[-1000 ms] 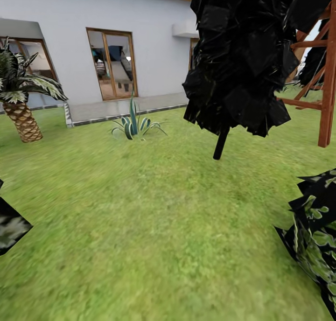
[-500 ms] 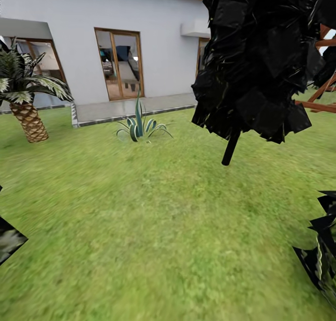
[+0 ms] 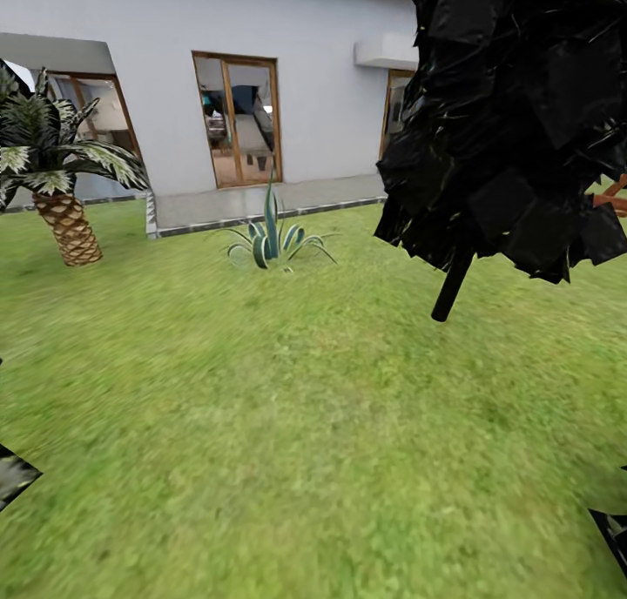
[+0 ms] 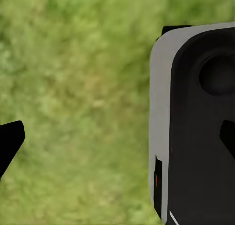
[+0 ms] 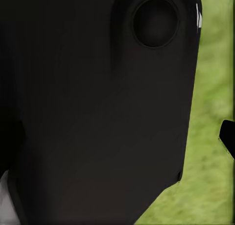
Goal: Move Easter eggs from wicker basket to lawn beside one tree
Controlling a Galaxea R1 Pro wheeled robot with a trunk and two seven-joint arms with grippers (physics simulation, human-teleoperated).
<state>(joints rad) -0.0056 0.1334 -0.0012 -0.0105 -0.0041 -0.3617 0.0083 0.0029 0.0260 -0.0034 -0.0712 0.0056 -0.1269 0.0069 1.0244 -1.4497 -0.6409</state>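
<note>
The lawn (image 3: 287, 425) spreads wide and green in the head view, with a white house behind it. The Easter eggs and the wicker basket are out of view. In the left wrist view my left gripper (image 4: 117, 139) hangs over grass, its two black fingertips (image 4: 10, 142) far apart at the picture's edges, with only grass and part of my own body in view between them. In the right wrist view my right gripper (image 5: 117, 134) faces a dark part of my own body, and one black fingertip (image 5: 228, 135) shows at the edge over grass.
A dark, almost black bushy tree (image 3: 522, 120) on a thin stem (image 3: 453, 287) stands at the right. A palm (image 3: 61, 198) grows at the left, a spiky striped plant (image 3: 272, 238) near the paved step (image 3: 261, 203). Dark leaves (image 3: 13, 475) poke in low at both sides.
The whole head view has shifted: house, palm and dark tree have slid right and slightly down, so the camera has moved. The leafy bush at the lower right has almost left the picture.
</note>
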